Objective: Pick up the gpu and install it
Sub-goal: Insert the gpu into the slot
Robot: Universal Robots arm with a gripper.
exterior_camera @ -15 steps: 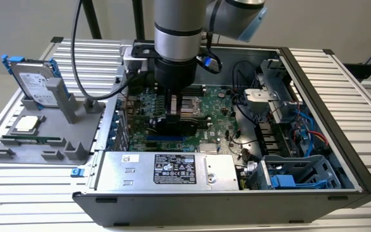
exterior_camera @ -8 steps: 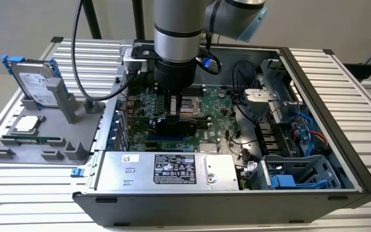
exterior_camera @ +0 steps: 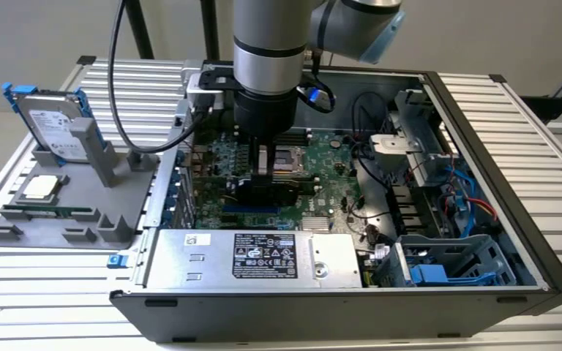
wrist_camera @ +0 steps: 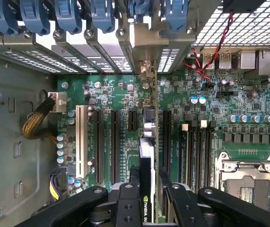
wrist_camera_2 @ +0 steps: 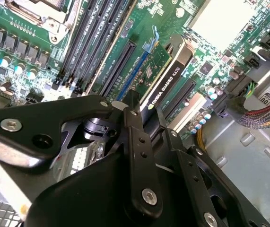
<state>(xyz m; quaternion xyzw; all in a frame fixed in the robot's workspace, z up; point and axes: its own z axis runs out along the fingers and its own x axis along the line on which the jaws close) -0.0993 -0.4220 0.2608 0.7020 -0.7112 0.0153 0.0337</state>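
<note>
The gpu (wrist_camera_2: pixel 165 80) stands on edge over the motherboard's expansion slots, black shroud on one face and green board on the other. In the first wrist view the gpu (wrist_camera: pixel 146 161) is seen edge-on, in line with a slot between two black slots (wrist_camera: pixel 115 142), its far end reaching the case's rear brackets. My gripper (wrist_camera_2: pixel 149 123) is shut on it, one black finger (wrist_camera: pixel 125 201) on each side. In the exterior view the gripper (exterior_camera: pixel 261 183) reaches straight down into the open computer case (exterior_camera: pixel 476 146) with the gpu (exterior_camera: pixel 266 194) low over the motherboard. Whether the card sits in the slot I cannot tell.
A grey fixture (exterior_camera: pixel 8 234) on the exterior view's left holds a hard drive with blue rails (exterior_camera: pixel 52 124), a processor (exterior_camera: pixel 39 188) and a memory stick (exterior_camera: pixel 47 212). In the case are the power supply (exterior_camera: pixel 252 256), cables (exterior_camera: pixel 456 197), a drive cage (exterior_camera: pixel 447 263) and the processor socket (wrist_camera: pixel 248 184).
</note>
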